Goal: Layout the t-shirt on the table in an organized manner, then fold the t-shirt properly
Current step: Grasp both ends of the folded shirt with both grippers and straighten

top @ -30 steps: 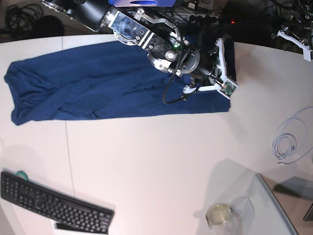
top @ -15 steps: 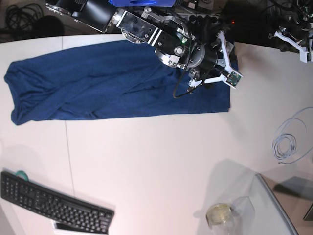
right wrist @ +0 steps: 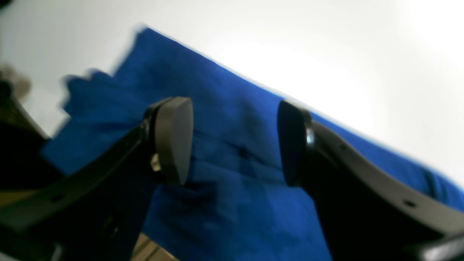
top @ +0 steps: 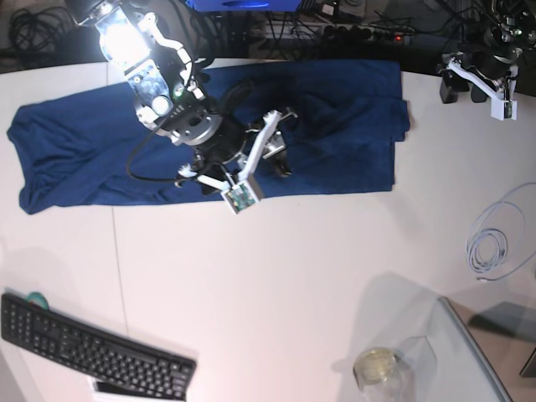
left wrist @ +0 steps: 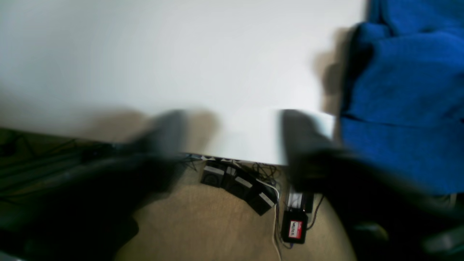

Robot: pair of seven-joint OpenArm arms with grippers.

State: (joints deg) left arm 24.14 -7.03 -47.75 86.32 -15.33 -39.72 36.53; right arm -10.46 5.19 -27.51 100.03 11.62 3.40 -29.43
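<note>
From my overhead base view, nearest to me sits a black keyboard (top: 92, 352) at the lower left, on the white table (top: 276, 285). At the lower right a clear glass panel (top: 469, 360) crosses the corner, and just beside its edge stands a small clear jar (top: 377, 368) with something pale yellow in it; I cannot tell what the contents are. A coil of light cable (top: 494, 243) lies on the table farther right.

Beyond that, the t-shirt (top: 100, 151) stretches in a long dark blue band along the far side of the table, from the left edge to past the middle, rumpled at its right end near the far rim.

The right gripper (top: 251, 163) hangs over the middle of the shirt. In its wrist view I see the two fingers (right wrist: 174, 139) standing well apart with blue cloth (right wrist: 235, 152) showing between them, nothing pinched; it is open and holds nothing.

The left gripper (top: 477, 79) is at the far right corner, off the shirt, near the table's rim. Its wrist picture is blurred, but the two dark fingers (left wrist: 304, 137) stand apart with bare table (left wrist: 181, 54) between them, so I read it as open and empty. The shirt's end (left wrist: 402, 101) lies to one side there, and power bricks (left wrist: 239, 183) sit on the floor below.
</note>
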